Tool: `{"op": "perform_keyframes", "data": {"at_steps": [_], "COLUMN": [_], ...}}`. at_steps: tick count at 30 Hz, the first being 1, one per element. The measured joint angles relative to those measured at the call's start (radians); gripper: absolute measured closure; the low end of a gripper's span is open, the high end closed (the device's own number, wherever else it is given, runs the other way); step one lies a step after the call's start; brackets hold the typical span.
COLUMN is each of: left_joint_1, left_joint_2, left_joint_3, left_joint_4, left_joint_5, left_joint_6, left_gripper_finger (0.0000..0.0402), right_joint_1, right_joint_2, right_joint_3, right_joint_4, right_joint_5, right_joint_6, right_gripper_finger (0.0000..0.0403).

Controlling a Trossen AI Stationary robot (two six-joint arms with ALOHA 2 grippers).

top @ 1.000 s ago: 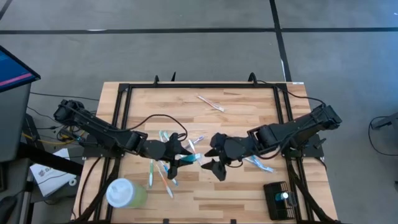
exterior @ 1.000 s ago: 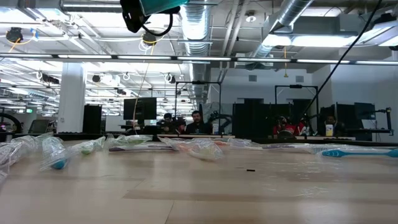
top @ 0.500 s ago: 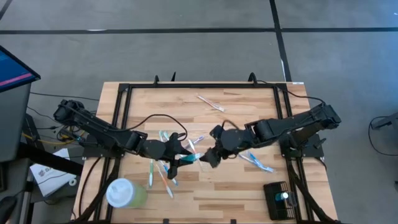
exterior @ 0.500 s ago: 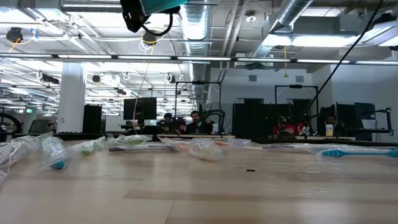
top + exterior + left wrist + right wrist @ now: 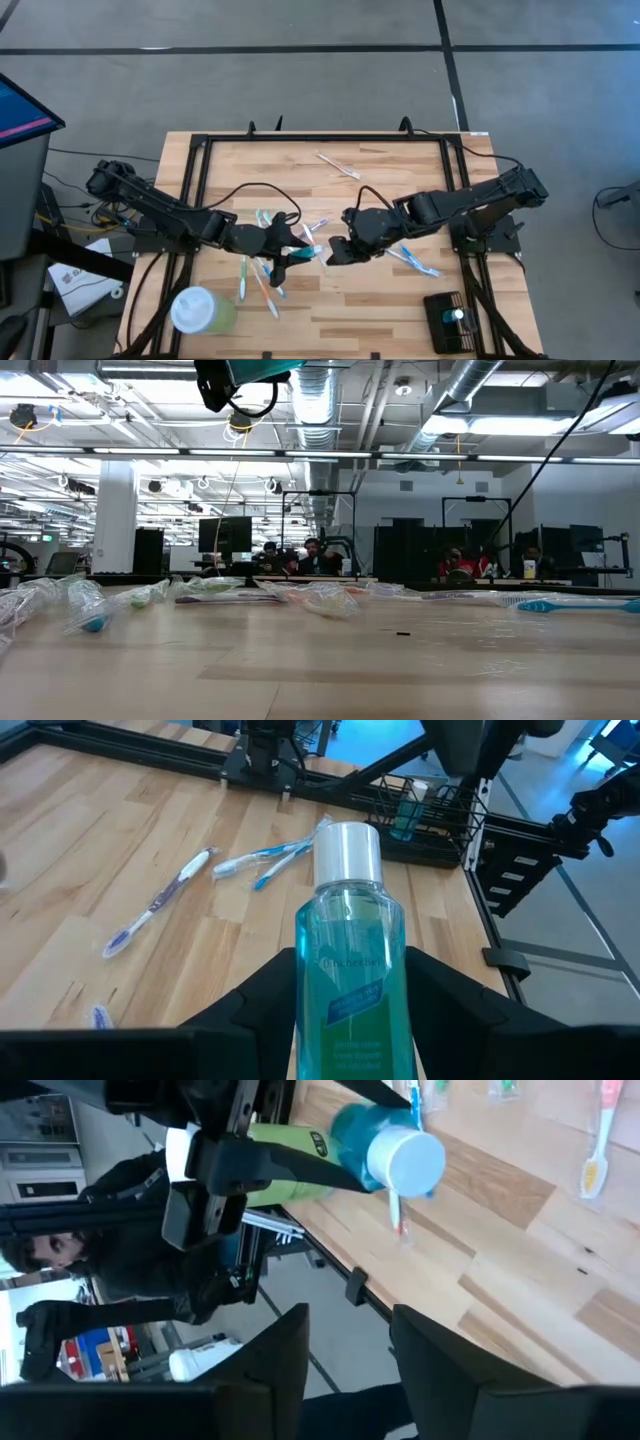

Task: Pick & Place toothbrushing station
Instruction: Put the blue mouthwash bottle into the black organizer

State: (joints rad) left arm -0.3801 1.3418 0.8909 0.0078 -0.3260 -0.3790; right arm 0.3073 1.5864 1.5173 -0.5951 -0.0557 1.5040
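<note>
- Near the middle of the pale wooden worktop (image 5: 380, 310), the left gripper (image 5: 297, 257) has its fingers (image 5: 455, 1005) clenched on a clear teal mouthwash bottle with a white cap (image 5: 350, 955), holding it above the wood.
- Just right of it, the right gripper (image 5: 338, 250) faces the bottle's cap (image 5: 405, 1158); its fingers (image 5: 280, 1350) are spread and grasp nothing.
- At the near right corner stands the small black slotted toothbrushing station (image 5: 447, 321), well apart from both grippers.
- A pale green cup with a white lid (image 5: 200, 310) stands at the near left corner.
- Loose wrapped toothbrushes (image 5: 262, 285) lie under and beside the left gripper; a blue-and-white toothbrush (image 5: 415, 262) lies right of the right gripper, and a pale one (image 5: 338, 165) lies toward the far edge.
- Beyond the worktop, people sit at desks in the room (image 5: 315, 555).
</note>
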Motion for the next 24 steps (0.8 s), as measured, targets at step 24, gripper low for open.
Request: {"op": "perform_keyframes", "data": {"at_steps": [24], "left_joint_1": [0.000], "left_joint_2": [0.000], "left_joint_3": [0.000], "left_joint_4": [0.000], "left_joint_5": [0.038], "left_joint_6": [-0.015], "left_gripper_finger": [0.0251], "right_joint_1": [0.085], "right_joint_2": [0.000], "right_joint_3": [0.000], "right_joint_4": [-0.010], "right_joint_5": [0.086], "right_joint_6": [-1.349], "right_gripper_finger": [0.0353]}}
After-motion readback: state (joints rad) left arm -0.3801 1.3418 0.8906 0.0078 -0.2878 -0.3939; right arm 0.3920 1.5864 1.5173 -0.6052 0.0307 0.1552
